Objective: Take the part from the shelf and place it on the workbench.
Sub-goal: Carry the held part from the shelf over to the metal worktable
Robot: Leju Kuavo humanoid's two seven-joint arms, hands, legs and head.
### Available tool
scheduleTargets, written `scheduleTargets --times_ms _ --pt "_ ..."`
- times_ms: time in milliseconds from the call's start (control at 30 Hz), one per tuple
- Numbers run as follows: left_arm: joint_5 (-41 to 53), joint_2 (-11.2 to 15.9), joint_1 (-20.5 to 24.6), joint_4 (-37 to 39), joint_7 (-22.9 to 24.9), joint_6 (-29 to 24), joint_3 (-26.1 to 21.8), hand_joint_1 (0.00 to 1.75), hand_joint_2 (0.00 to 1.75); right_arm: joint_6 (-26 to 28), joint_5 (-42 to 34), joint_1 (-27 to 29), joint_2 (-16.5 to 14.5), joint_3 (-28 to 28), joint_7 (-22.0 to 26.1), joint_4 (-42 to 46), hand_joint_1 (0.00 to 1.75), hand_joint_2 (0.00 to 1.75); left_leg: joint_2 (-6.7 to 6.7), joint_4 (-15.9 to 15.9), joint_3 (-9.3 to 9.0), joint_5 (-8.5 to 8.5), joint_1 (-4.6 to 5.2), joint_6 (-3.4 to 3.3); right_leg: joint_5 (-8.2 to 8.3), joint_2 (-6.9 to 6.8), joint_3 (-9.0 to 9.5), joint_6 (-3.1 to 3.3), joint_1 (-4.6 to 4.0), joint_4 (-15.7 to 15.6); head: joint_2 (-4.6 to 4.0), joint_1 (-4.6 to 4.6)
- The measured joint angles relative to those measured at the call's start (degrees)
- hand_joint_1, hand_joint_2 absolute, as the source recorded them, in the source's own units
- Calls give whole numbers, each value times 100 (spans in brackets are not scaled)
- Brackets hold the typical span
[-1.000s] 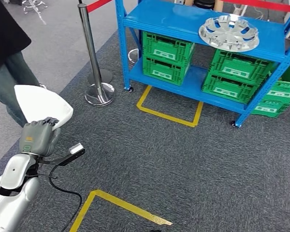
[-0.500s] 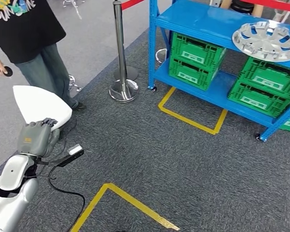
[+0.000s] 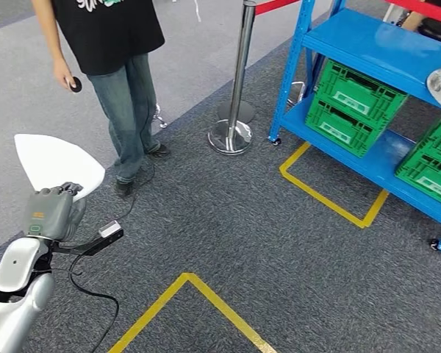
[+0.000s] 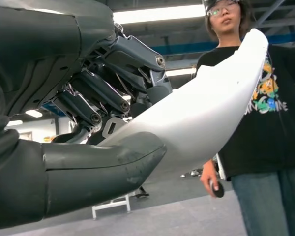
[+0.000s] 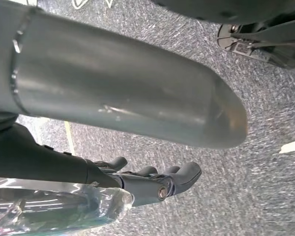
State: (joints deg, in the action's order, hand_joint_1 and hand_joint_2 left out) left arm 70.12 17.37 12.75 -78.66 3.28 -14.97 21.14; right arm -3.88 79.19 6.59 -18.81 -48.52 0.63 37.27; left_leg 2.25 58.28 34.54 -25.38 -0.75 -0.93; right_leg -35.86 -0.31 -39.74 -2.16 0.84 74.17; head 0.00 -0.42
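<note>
My left hand (image 3: 49, 213) is low at the left of the head view and grips a white curved part (image 3: 54, 162) by its near edge. The part fans out above and ahead of the hand. In the left wrist view the thumb lies under the white part (image 4: 198, 108) and the fingers (image 4: 101, 93) curl over it. My right hand (image 5: 112, 93) hangs above the grey carpet with its thumb and fingers apart and nothing between them.
A person (image 3: 118, 73) in a black shirt and jeans stands close ahead on the left, holding a small black object (image 3: 76, 84). Behind stand a chrome stanchion (image 3: 236, 88) and a blue shelf (image 3: 368, 44) with green crates (image 3: 354, 103). Yellow tape (image 3: 207, 301) marks the carpet.
The whole view has swung left: the shelf and stanchion slid to the right and the person came further into the picture. My left hand keeps the same hold on the white part.
</note>
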Motion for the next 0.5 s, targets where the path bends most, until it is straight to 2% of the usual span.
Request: scheduleTargets --times_ms 33,67,100,133,167,200,233,267,300,367,400,433,467,500 --pt "1 -3 -9 0 1 4 -5 175 175 6 2 7 0 12 -4 -7 0 0 84 1 -4 -1 13 -2 129 23 -28 39 -18 -55 0 1" --pt "1 -5 -13 -1 4 5 -11 175 175 13 2 12 1 22 -5 -11 0 0 165 1 -9 -1 21 -3 340 65 51 87 -40 -324 0 0" --pt "2 -7 -16 -5 9 7 -18 175 175 19 2 15 1 29 -6 -13 0 0 244 1 -12 -1 22 -3 576 164 201 142 -62 -718 0 2" --pt "2 -12 -17 -9 17 8 -25 175 175 26 2 18 4 35 -8 -14 0 0 318 7 -8 -4 30 5 743 298 371 195 -69 -1104 0 -1" --pt "3 -15 -21 -13 25 10 -30 175 175 34 3 21 7 41 -9 -14 0 0 384 10 1 -1 29 20 844 398 508 222 -75 -1389 0 -2" --pt "3 -18 -29 -16 30 13 -34 175 175 41 3 23 9 49 -11 -15 0 0 447 12 15 4 24 43 877 463 592 236 -80 -1547 0 -2" --pt "4 -19 -41 -17 33 15 -40 175 175 47 4 23 12 60 -16 -15 0 0 508 6 28 15 16 75 866 457 630 237 -83 -1594 0 -3" --pt "5 -15 -57 -20 33 17 -50 175 175 53 4 21 12 74 -20 -16 0 0 566 -6 38 28 4 111 878 393 648 233 -85 -1619 0 -2" --pt "6 -9 -76 -24 34 19 -63 175 175 56 4 19 12 92 -26 -15 0 0 537 3 47 16 3 140 894 334 669 243 -79 -1654 0 -3" --pt "8 4 -88 -38 40 25 -101 175 175 61 4 32 10 131 -32 -12 0 0 249 260 158 -178 19 198 923 197 718 277 -61 -1734 0 -31" --pt "9 5 -87 -46 45 28 -115 175 175 61 4 46 9 147 -33 -10 0 0 54 550 283 -354 21 221 924 123 735 291 -61 -1752 0 -46" --pt "9 5 -85 -51 51 33 -126 175 175 61 4 61 8 157 -35 -9 0 0 -74 917 453 -542 15 250 917 45 744 304 -63 -1757 0 -58" --pt "10 2 -93 -54 58 36 -132 175 175 60 5 74 8 163 -39 -9 0 0 -129 1253 612 -676 2 278 907 -38 749 308 -65 -1756 0 -60" --pt "11 1 -108 -55 65 40 -137 175 175 60 9 81 8 168 -43 -9 0 0 -152 1448 703 -712 -13 301 897 -116 754 309 -65 -1755 0 -60"
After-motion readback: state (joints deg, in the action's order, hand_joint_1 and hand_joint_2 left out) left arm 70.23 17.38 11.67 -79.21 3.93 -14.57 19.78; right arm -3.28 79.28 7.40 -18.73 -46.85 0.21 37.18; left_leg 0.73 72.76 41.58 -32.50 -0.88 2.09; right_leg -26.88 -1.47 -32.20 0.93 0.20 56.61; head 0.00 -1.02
